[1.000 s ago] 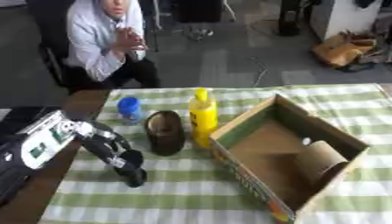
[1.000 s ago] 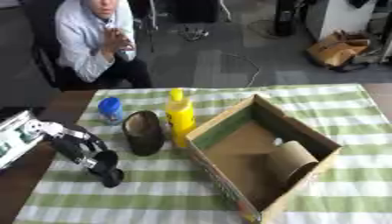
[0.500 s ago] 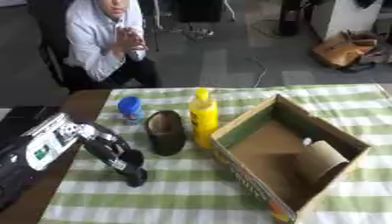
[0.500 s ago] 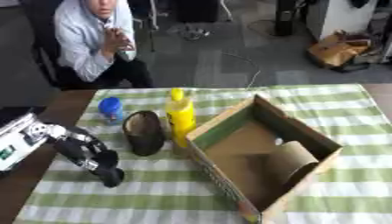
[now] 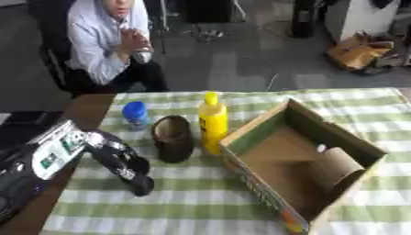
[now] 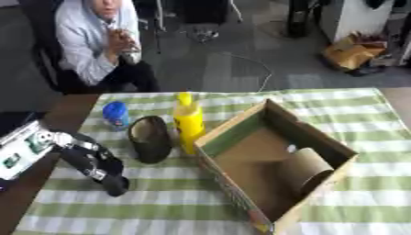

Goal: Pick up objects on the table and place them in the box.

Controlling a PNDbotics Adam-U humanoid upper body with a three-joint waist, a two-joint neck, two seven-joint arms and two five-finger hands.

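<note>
Nearest the tabletop's left edge, our left hand [image 5: 128, 169] reaches in, fingers pointing down onto the striped cloth [image 5: 192, 211], grasping nothing we can see; whether they're curled, we cannot tell. Right of it gapes the cardboard box [image 5: 309, 158], a brown roll [image 5: 341, 166] inside. Further back, mid-table, stand the dark brown cup [image 5: 173, 137], yellow squeeze bottle [image 5: 213, 123] and blue-capped bottle [image 5: 135, 114].

This looks like an office or lab space. Beyond the tabletop [image 5: 185, 206], with its green-and-white striped cloth, lies grey carpet floor [image 5: 233, 59] with a cable [image 6: 261, 73] trailing across it, chair legs [image 5: 205, 30] further back, and a brown paper bag [image 5: 361, 50] beside a white cabinet [image 5: 353, 18].
</note>
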